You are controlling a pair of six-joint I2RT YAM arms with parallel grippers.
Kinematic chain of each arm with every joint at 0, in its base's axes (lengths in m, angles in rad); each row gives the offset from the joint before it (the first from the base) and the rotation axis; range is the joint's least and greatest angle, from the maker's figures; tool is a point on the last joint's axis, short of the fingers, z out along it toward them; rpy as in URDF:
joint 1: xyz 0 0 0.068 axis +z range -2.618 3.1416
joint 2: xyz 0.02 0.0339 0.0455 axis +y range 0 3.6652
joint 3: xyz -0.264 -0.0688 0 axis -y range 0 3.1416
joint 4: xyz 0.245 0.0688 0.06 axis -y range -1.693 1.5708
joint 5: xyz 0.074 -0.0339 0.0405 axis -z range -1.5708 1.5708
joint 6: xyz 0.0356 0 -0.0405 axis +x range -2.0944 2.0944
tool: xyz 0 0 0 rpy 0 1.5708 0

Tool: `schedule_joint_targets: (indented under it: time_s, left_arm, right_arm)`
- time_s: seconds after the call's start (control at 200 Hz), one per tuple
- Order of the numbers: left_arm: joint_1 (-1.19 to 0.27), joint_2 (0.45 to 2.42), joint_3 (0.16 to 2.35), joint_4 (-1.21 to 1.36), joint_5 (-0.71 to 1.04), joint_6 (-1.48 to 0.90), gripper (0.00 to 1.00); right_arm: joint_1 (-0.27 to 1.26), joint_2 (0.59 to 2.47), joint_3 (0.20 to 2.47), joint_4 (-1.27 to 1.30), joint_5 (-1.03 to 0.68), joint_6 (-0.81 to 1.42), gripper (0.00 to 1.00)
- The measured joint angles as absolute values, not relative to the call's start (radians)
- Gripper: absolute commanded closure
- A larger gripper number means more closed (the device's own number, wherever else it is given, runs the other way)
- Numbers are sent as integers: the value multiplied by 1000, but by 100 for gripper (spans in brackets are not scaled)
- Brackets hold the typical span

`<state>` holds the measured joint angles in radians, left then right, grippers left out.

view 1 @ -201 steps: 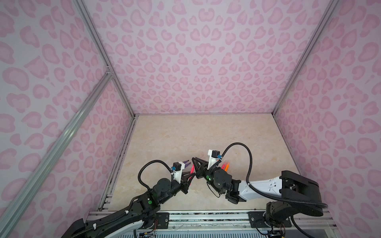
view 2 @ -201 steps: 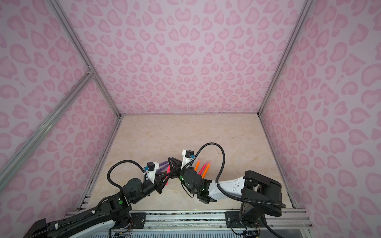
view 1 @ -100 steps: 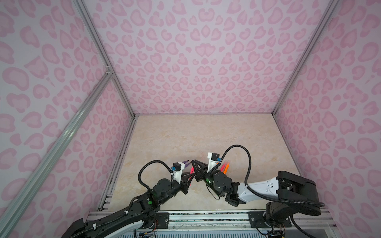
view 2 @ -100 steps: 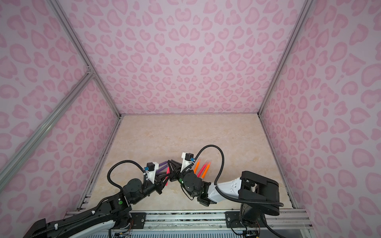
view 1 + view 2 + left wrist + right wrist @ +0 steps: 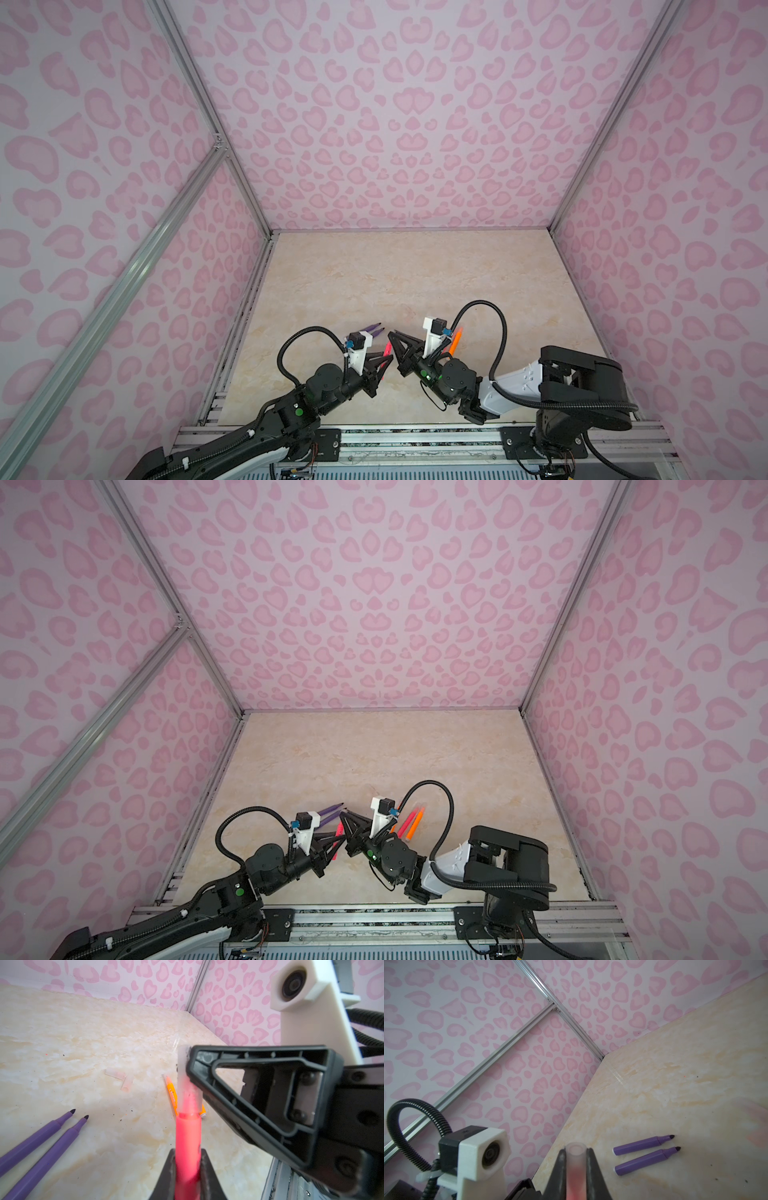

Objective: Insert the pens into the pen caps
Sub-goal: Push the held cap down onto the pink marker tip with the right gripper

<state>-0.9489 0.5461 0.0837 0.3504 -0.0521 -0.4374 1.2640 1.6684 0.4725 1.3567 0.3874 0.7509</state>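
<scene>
The left gripper [image 5: 188,1156] clamps a slim pink-red felt-tip pen [image 5: 188,1136], its tip seated inside the short clear plastic cap [image 5: 575,1160] pinched by the right gripper [image 5: 575,1152].

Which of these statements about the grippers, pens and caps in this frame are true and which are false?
1. The left gripper is shut on the pink pen. True.
2. The right gripper is open and empty. False: its jaws are shut on a clear cap, which sits over the pink pen's tip.
3. Both purple pens are capped. False: they lie on the table with bare dark tips.
4. Two loose caps lie touching each other on the table. True.
</scene>
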Motion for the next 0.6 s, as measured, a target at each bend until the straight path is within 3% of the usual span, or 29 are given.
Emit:
schedule_joint_targets:
  time_s: [0.105, 0.265, 0.45, 0.6]
  left_arm:
    - [-949, 523, 81, 341, -51, -441, 97]
    - [-947, 511, 80, 350, -78, -444, 97]
    - [-945, 519, 80, 363, -93, -444, 97]
    - [-945, 540, 80, 364, -105, -444, 97]
  right_arm:
    - [1265, 1699, 472, 1420, 371, 737, 84]
    - [1267, 1707, 480, 1428, 339, 720, 57]
    - [1267, 1633, 495, 1346, 342, 710, 41]
    - [1261, 1550, 522, 1214, 367, 693, 38]
